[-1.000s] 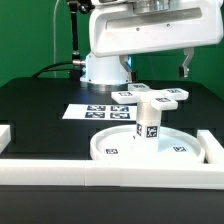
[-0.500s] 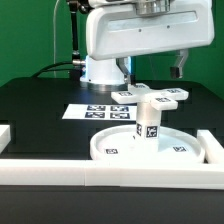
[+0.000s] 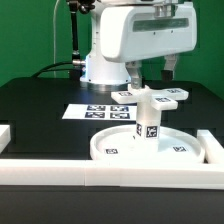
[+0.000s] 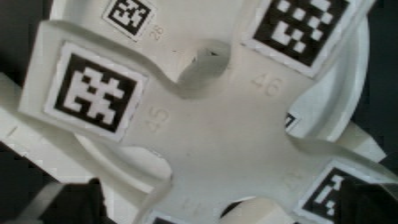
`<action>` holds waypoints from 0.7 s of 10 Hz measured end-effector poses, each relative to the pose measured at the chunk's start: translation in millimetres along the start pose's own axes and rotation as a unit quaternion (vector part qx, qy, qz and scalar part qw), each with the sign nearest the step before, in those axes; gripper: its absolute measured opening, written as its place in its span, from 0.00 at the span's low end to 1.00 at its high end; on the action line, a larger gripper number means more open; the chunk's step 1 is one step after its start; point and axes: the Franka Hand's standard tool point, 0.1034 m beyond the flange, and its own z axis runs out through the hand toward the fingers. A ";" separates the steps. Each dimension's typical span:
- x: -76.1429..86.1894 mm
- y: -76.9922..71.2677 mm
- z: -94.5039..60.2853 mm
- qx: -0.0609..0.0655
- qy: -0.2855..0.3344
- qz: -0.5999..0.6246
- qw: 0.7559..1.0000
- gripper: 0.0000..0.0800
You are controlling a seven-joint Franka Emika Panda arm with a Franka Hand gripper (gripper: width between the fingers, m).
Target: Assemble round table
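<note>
The large rimmed round disc [image 3: 112, 150] lies at the front of the black table. The short thick cylinder [image 3: 148, 126] stands upright at its middle. The flat cross-shaped piece [image 3: 152, 95] sits level on top of the cylinder. My gripper [image 3: 150, 68] hangs just above the cross-shaped piece, open and empty, one finger on each side, touching nothing. In the wrist view the cross-shaped piece [image 4: 196, 110] fills the picture from close above, with its tags and solid centre showing.
The marker board [image 3: 95, 112] lies flat behind the disc. Long white border bars run along the front [image 3: 110, 172], the exterior view's left [image 3: 5, 135] and its right [image 3: 214, 142]. The robot base [image 3: 100, 65] stands at the back.
The hand has turned in place above the cross-shaped piece. The fingers stay open. The disc, cylinder and cross-shaped piece have not moved.
</note>
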 end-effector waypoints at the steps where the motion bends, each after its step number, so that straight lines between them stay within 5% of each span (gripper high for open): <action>1: 0.2 -1.7 2.3 -0.001 -0.008 -0.033 0.999 0.81; 7: -8.0 1.0 11.1 0.001 -0.018 -0.105 0.994 0.81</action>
